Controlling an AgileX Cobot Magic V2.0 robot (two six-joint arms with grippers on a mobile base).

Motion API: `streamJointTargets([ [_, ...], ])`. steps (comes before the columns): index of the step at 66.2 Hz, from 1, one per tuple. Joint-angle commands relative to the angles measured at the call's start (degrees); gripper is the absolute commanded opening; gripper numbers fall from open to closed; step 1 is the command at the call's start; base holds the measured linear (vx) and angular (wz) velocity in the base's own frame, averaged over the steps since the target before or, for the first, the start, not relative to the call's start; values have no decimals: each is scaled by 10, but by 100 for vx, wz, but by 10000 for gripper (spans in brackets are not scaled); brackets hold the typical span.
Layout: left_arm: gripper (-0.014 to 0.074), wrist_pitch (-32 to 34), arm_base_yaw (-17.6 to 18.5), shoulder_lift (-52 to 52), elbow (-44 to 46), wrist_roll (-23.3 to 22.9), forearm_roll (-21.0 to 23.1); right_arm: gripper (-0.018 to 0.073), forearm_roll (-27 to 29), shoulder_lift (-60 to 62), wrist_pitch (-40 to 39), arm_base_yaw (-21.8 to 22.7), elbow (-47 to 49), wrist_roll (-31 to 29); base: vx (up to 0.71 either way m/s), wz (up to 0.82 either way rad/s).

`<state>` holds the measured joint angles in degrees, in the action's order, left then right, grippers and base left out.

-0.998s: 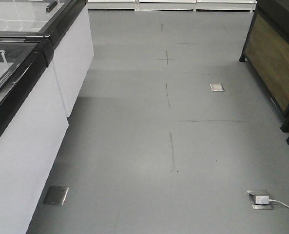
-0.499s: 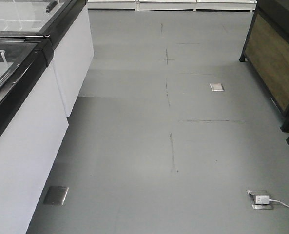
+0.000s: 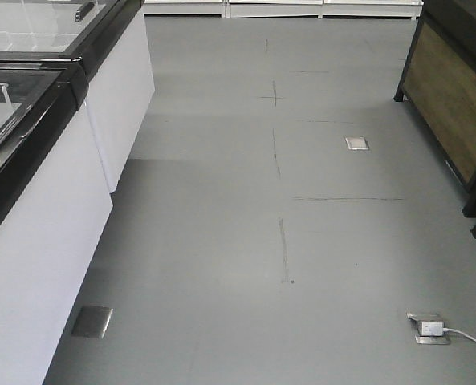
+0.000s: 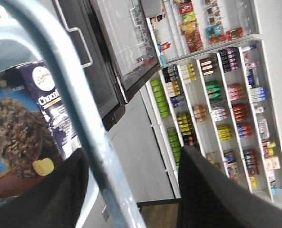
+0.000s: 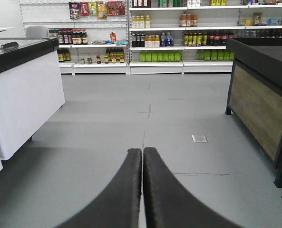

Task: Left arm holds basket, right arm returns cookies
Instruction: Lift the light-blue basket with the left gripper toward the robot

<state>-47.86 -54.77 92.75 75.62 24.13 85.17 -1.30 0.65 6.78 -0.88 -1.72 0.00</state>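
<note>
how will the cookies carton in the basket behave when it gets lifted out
The cookies carton looks like printed cardboard, so probably light and stiff but crushable under a hard squeeze. Its smooth faces may slip in a loose grip. Flat-sided, it should not roll, though it could tip.

The light blue basket (image 4: pixel 79 99) hangs with its looped handle running between the spread fingers of the left gripper (image 4: pixel 133 159), which are set wide to either side of the handle. Inside the basket a dark navy cookie carton (image 4: pixel 36 128) leans tilted, showing white "Choco" lettering, an oval logo and a chocolate cookie picture. The right gripper (image 5: pixel 141 152) is nowhere near the basket, its fingers pressed together and empty.
</note>
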Motion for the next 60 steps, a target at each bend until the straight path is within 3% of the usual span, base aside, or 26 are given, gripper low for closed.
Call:
streamJointTargets([
  [1,396,-5,1,-9,18,12,72,-9,-3,6,-44,-1,1,-5,0,0],
  [10,396,-14,1,11,18,15,95,-9,-3,6,-44,-1,1,-5,0,0],
  [21,396,-16,1,18,18,54,145,-9,-3,6,-44,-1,1,-5,0,0],
  [31,396,-36,1,30,42,61,143,-9,-3,6,-44,-1,1,-5,0,0],
  [42,365,-88,1,52,87,34,143,-9,-3,6,-44,-1,1,-5,0,0],
  [49,248,-99,1,55,102,31,141,-9,-3,6,-44,-1,1,-5,0,0],
  [58,-11,-116,1,55,104,31,144,-9,-3,6,-44,-1,1,-5,0,0],
  [60,-9,-120,1,55,104,31,144,-9,-3,6,-44,-1,1,-5,0,0],
])
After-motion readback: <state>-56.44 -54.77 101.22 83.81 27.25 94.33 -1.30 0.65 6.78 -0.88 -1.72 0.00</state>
